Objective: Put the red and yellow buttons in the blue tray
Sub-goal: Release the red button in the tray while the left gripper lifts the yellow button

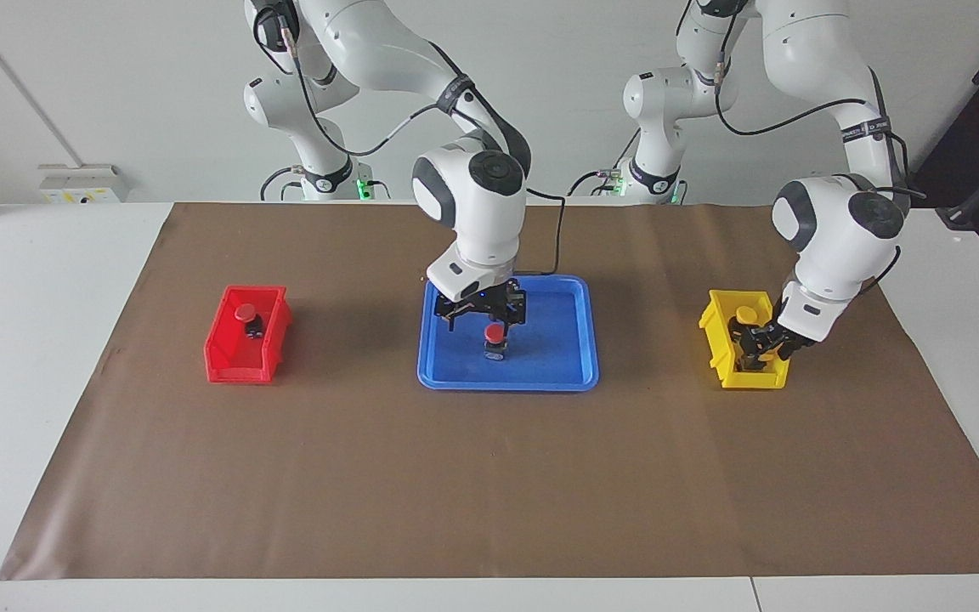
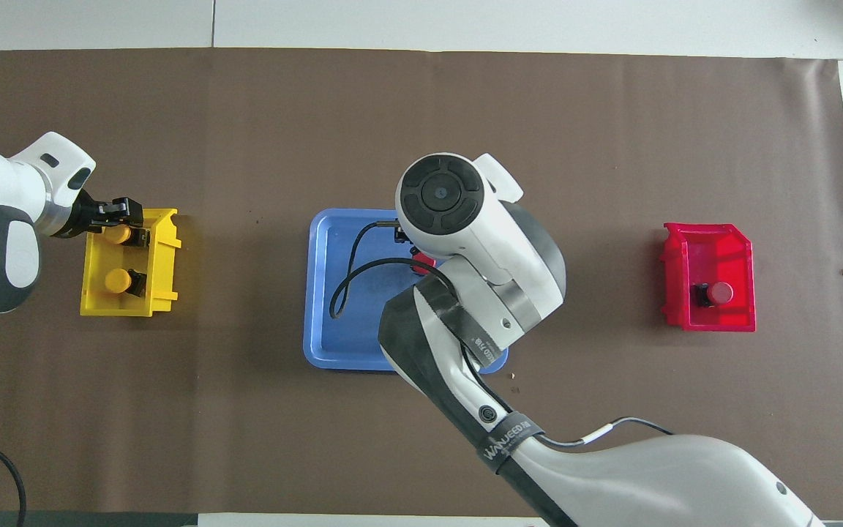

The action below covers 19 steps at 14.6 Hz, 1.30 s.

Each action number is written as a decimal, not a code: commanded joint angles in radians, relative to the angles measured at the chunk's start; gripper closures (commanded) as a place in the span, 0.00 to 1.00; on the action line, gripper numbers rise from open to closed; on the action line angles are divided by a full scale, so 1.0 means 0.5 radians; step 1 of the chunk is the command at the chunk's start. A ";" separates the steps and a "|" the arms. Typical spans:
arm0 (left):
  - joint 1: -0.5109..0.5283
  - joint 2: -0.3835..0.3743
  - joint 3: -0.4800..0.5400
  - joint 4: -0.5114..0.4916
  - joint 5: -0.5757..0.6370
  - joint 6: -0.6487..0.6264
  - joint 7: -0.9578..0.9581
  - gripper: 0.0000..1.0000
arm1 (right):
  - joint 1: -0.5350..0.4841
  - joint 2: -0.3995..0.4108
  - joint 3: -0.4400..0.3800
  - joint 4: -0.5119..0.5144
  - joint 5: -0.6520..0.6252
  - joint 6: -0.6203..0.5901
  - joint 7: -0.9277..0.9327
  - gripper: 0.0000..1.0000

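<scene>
The blue tray lies mid-table and also shows in the overhead view. A red button stands in it, free of any grip. My right gripper hangs open just above that button. A second red button sits in the red bin. Two yellow buttons sit in the yellow bin. My left gripper is low in the yellow bin, at the button farther from the robots.
The red bin stands toward the right arm's end of the table and the yellow bin toward the left arm's end. A brown mat covers the table. The right arm's cable loops over the tray.
</scene>
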State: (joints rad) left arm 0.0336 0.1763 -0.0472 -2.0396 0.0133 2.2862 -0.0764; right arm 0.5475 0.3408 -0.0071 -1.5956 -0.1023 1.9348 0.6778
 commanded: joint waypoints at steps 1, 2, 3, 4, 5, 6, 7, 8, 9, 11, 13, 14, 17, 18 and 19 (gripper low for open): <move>-0.006 -0.058 0.005 -0.075 -0.030 0.030 -0.022 0.34 | -0.342 -0.477 0.030 -0.350 0.039 -0.163 -0.461 0.00; -0.006 -0.061 0.005 -0.078 -0.030 0.017 -0.025 0.48 | -0.471 -0.631 0.027 -0.534 0.121 -0.161 -0.675 0.00; -0.006 -0.061 0.005 -0.078 -0.033 0.011 -0.043 0.69 | -0.606 -0.784 0.023 -0.709 0.188 -0.142 -0.884 0.00; -0.003 -0.061 0.005 -0.078 -0.030 0.008 -0.047 0.93 | -0.750 -0.898 0.023 -0.869 0.204 -0.112 -1.105 0.00; -0.003 -0.061 0.005 -0.078 -0.033 0.008 -0.047 0.99 | -0.873 -0.954 0.023 -0.983 0.205 -0.090 -1.268 0.00; -0.003 -0.061 0.005 -0.069 -0.033 0.005 -0.050 0.99 | -1.002 -0.997 0.023 -1.106 0.208 -0.011 -1.418 0.00; -0.006 -0.052 0.005 -0.035 -0.033 -0.007 -0.056 0.99 | -1.103 -1.040 0.020 -1.201 0.208 0.084 -1.605 0.03; -0.006 -0.022 0.005 0.114 -0.051 -0.141 -0.062 0.99 | -1.195 -1.041 0.017 -1.275 0.208 0.146 -1.735 0.08; -0.009 0.003 0.008 0.307 -0.048 -0.334 -0.065 0.99 | -1.284 -1.028 0.020 -1.315 0.208 0.195 -1.815 0.12; -0.012 0.052 0.002 0.730 -0.054 -0.738 -0.077 0.99 | -1.322 -1.019 0.017 -1.374 0.217 0.308 -1.941 0.20; -0.225 0.065 -0.007 0.815 -0.085 -0.827 -0.431 0.99 | -1.334 -0.977 0.017 -1.417 0.220 0.391 -1.996 0.26; -0.391 0.052 -0.007 0.748 -0.085 -0.729 -0.743 0.99 | -1.371 -0.934 0.017 -1.432 0.220 0.459 -2.042 0.29; -0.882 0.006 -0.007 0.557 -0.085 -0.508 -1.456 0.99 | -1.377 -0.857 0.017 -1.450 0.220 0.597 -2.052 0.32; -0.996 0.021 -0.007 0.557 -0.082 -0.459 -1.588 0.99 | -1.374 -0.844 0.017 -1.457 0.220 0.634 -2.052 0.32; -1.085 0.040 -0.007 0.554 -0.082 -0.419 -1.675 0.99 | -1.368 -0.844 0.017 -1.463 0.220 0.646 -2.052 0.32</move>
State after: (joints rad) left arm -0.4402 0.1967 -0.0729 -1.7389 -0.0225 2.0293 -0.8315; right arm -0.1194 -0.0813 -0.0110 -2.3137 -0.0146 2.2295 -0.3145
